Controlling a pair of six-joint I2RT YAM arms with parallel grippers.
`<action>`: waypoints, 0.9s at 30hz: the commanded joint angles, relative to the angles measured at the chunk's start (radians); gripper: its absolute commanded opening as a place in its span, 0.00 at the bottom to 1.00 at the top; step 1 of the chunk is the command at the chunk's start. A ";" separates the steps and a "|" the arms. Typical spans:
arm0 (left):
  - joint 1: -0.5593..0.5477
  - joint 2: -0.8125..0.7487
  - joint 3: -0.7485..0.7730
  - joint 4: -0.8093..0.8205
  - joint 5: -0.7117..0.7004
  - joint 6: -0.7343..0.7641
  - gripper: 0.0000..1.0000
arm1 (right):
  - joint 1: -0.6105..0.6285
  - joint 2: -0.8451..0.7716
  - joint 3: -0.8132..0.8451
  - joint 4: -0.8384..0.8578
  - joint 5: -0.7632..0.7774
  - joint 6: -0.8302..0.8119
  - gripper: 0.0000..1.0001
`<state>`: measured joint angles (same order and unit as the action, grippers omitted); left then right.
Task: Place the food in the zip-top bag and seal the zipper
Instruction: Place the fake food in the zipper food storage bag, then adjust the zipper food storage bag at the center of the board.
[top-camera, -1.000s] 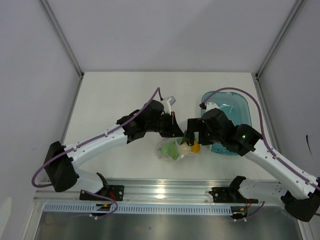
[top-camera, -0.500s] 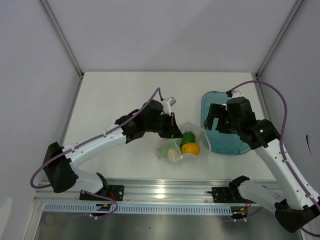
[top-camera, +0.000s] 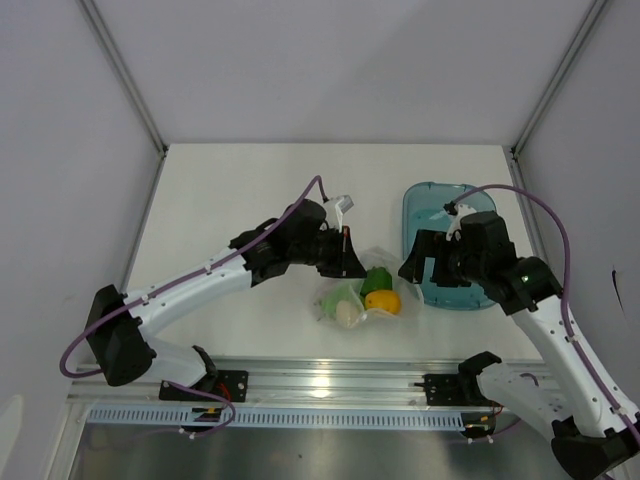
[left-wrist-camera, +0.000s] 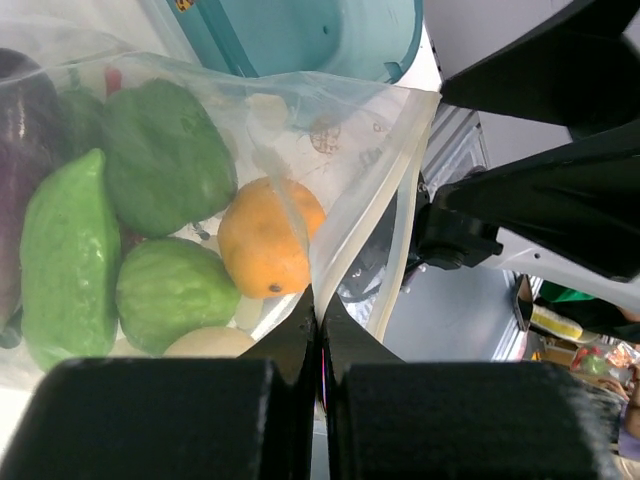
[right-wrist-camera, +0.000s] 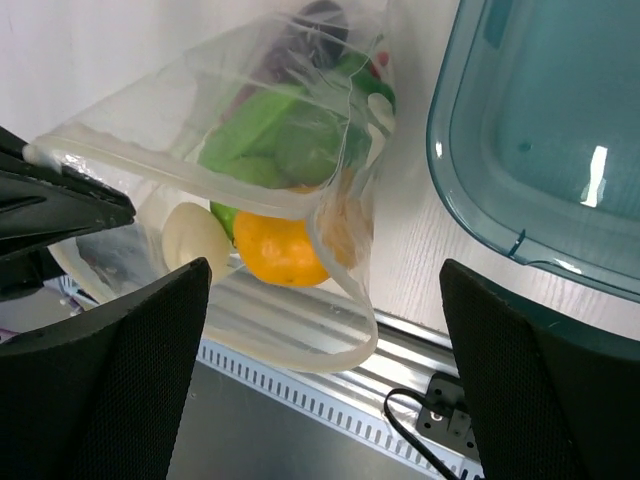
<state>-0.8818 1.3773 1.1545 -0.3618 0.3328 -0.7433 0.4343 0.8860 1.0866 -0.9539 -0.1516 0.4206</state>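
The clear zip-top bag (top-camera: 358, 297) lies at the table's near edge with its mouth gaping toward the rail. Inside it sits the food: a yellow-orange fruit (right-wrist-camera: 280, 250), a green pepper (left-wrist-camera: 170, 160), a green cucumber (left-wrist-camera: 65, 260), a cream piece (right-wrist-camera: 195, 240) and a purple piece (left-wrist-camera: 18, 130). My left gripper (top-camera: 351, 267) is shut on the bag's rim, pinching the zipper strip (left-wrist-camera: 345, 240) between its jaws (left-wrist-camera: 320, 315). My right gripper (top-camera: 422, 268) hangs wide open to the right of the bag, holding nothing (right-wrist-camera: 320, 370). The other lip of the zipper (right-wrist-camera: 365, 335) curls loose in a loop.
The teal-blue translucent tray (top-camera: 470, 215) stands at the right, just beyond the bag and partly under my right wrist. The metal rail (top-camera: 330, 385) runs along the near edge right below the bag's mouth.
My right gripper has drawn back from the bag's mouth to the right, toward the tray. The yellow-orange fruit now lies uncovered in the bag. The left gripper has kept its hold.
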 joint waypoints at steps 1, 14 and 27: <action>0.007 -0.047 0.043 0.035 0.045 -0.011 0.01 | 0.012 -0.002 -0.043 0.058 -0.043 -0.031 0.96; 0.007 -0.078 0.014 0.021 0.061 -0.001 0.00 | 0.104 0.234 -0.015 0.178 0.070 -0.029 0.22; -0.022 -0.158 -0.163 0.161 0.062 -0.103 0.01 | 0.207 0.571 0.409 0.126 -0.020 -0.057 0.19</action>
<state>-0.8883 1.2678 1.0248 -0.2939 0.3962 -0.7898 0.6147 1.3930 1.4284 -0.8047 -0.1402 0.3878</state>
